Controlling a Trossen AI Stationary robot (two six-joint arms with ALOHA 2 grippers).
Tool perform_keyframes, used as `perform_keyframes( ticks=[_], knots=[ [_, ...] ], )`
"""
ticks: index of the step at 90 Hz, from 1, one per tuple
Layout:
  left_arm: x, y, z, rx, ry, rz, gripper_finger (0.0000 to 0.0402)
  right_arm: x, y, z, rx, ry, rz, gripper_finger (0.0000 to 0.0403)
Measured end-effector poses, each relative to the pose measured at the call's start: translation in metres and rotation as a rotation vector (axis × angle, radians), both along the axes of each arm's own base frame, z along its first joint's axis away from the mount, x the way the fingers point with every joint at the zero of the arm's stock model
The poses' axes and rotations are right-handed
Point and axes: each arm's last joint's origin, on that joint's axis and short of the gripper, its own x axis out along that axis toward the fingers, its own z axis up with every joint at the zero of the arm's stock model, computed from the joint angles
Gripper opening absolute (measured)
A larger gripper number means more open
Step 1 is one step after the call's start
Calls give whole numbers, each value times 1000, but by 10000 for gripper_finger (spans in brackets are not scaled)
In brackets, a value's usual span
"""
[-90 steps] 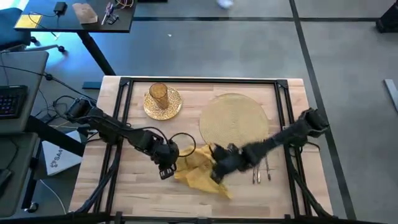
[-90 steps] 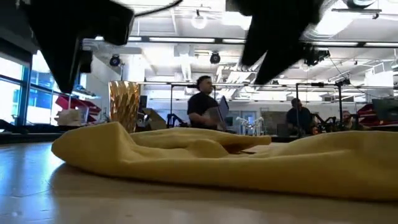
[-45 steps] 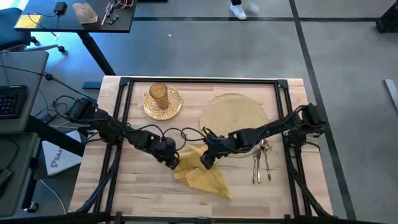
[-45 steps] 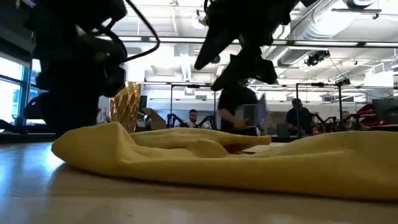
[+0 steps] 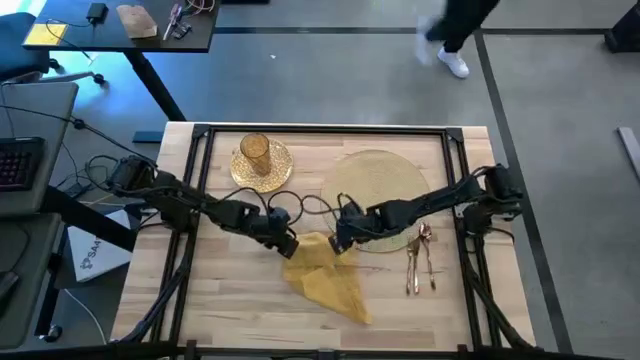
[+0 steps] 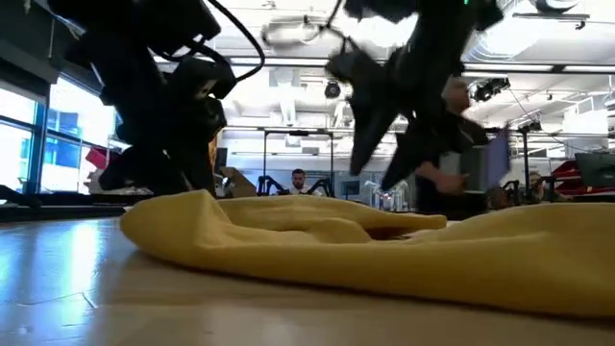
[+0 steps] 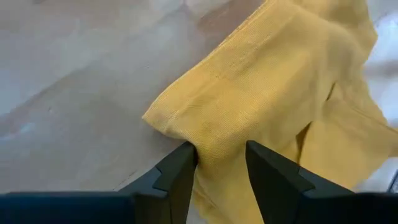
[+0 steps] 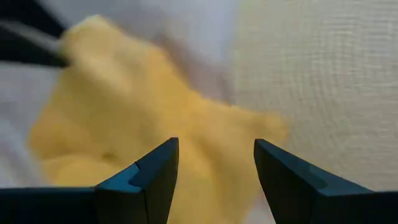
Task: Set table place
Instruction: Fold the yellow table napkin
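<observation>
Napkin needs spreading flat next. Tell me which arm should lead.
Left, probably. The left gripper already sits open over the yellow napkin at a folded edge, while the right gripper hangs open above it, holding nothing.

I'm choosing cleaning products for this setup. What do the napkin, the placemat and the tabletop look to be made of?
Napkin: yellow woven cloth, matte, probably linen or cotton; thread texture, a stitched hem and soft folds show.
Placemat: tan woven fibre, perhaps straw or rattan; a fine weave grid shows in the right wrist view.
Tabletop: light wood planks, smooth with slight sheen; joint lines show.

The left end effector [image 7: 221, 163] is open over a folded edge of the yellow napkin [image 7: 267, 106] on the table [image 7: 74, 81].
</observation>
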Motion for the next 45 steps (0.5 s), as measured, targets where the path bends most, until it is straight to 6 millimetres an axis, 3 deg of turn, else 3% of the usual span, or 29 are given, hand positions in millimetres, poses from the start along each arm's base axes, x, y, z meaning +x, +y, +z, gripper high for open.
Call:
perform_keyframes(
  ticks=[18,45],
  knots=[
    [2,10,0,-7,2,-2,120,-10,-18,-24,100,19,-29,192],
    [2,14,0,-18,3,-35,119,-9,-8,-36,177,-143,21,172]
  ],
)
